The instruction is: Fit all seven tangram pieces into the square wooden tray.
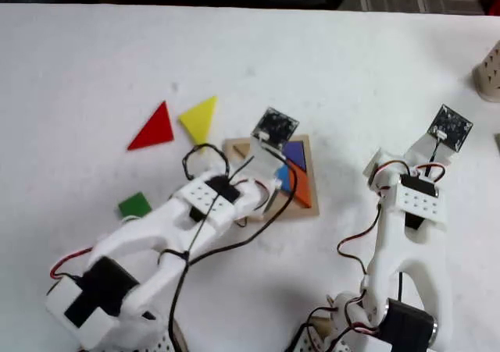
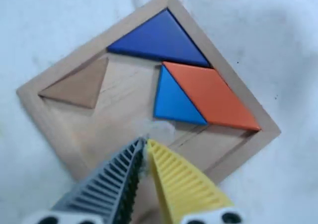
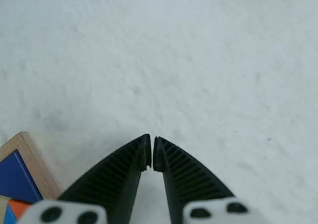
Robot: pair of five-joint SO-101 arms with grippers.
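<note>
Both hands clenched empty: left hand over tray, right hand above table.

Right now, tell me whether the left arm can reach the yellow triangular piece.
Probably yes. The yellow triangular piece lies flat on bare white table just beyond the square wooden tray, which the left gripper hovers over. Nothing lies between; the shut jaws must open first.

No text, label, number or sign can be read anywhere.
</note>
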